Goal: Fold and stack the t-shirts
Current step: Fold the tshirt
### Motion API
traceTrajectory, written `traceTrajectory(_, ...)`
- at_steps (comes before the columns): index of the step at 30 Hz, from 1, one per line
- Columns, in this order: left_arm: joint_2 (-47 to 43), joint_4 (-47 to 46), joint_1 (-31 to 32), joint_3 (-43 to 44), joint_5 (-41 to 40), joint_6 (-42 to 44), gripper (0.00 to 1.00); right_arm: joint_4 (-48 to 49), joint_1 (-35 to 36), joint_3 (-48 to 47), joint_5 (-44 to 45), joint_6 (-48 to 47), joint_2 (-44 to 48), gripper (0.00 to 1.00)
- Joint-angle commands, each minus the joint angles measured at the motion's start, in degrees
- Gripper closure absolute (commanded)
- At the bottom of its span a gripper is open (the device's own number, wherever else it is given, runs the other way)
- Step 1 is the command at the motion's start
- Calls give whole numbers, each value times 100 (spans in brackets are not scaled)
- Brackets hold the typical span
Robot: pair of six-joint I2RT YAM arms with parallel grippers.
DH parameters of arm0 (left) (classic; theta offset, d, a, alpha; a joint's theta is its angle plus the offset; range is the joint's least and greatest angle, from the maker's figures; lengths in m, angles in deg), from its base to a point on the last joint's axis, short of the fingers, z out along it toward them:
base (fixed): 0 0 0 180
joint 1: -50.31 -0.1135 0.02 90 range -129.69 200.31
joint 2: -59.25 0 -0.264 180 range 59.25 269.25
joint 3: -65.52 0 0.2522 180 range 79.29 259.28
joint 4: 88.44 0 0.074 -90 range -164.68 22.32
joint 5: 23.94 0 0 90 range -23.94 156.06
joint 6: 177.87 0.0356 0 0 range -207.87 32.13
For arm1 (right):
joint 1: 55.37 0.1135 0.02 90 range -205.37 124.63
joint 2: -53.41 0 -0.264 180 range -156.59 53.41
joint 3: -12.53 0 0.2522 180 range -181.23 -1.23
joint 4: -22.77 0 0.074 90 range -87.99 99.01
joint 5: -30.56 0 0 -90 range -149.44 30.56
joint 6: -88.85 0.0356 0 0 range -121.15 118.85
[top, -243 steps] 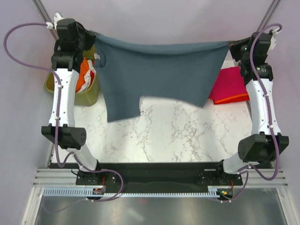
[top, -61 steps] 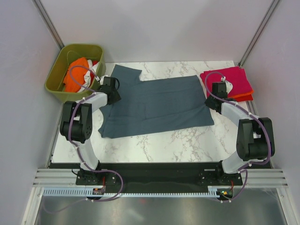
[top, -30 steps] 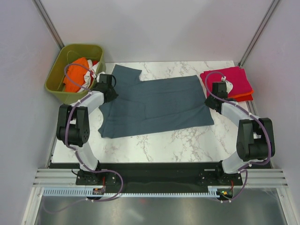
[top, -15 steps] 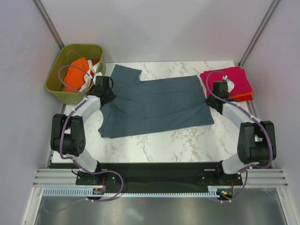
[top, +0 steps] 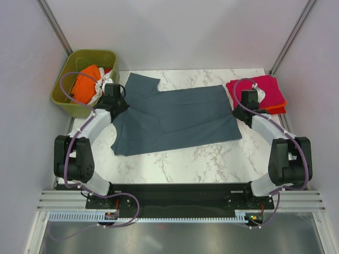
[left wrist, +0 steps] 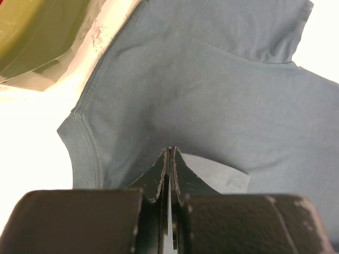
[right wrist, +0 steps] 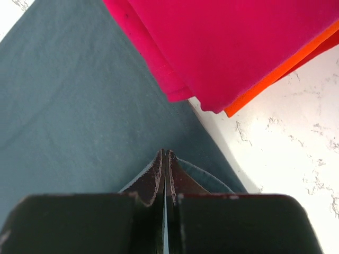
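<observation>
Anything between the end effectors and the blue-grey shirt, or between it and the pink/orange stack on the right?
Nothing visible. The left end effector and the right end effector are each shut on the blue-grey t-shirt. Its right edge lies directly beside the folded magenta-pink shirt, with nothing in between.

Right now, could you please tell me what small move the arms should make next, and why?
Probably lower both a little, together, to finish the fold. The left end effector and right end effector are each shut on a pinch of cloth at opposite ends of the blue-grey shirt, which is partly folded over.
</observation>
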Motion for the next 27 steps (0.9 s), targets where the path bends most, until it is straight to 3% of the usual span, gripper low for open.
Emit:
traceTrajectory(1,-186,-161,-37,228,-170,-68,98,33,-19,-263,102,26,185,100)
traceTrajectory(16,-432,-29,-37,491,-258,-112,98,24,-81,-395,119,44,-122,100)
traceTrajectory(24,41,-47,-45,606,-240,-86,98,112,-81,-457,84,88,-456,100)
traceTrajectory(25,120,-38,-45,658,-249,-86,98,120,-98,-483,49,96,-535,93)
traceTrajectory(27,313,-38,-45,685,-258,-60,98,120,-81,-492,-4,96,-544,65)
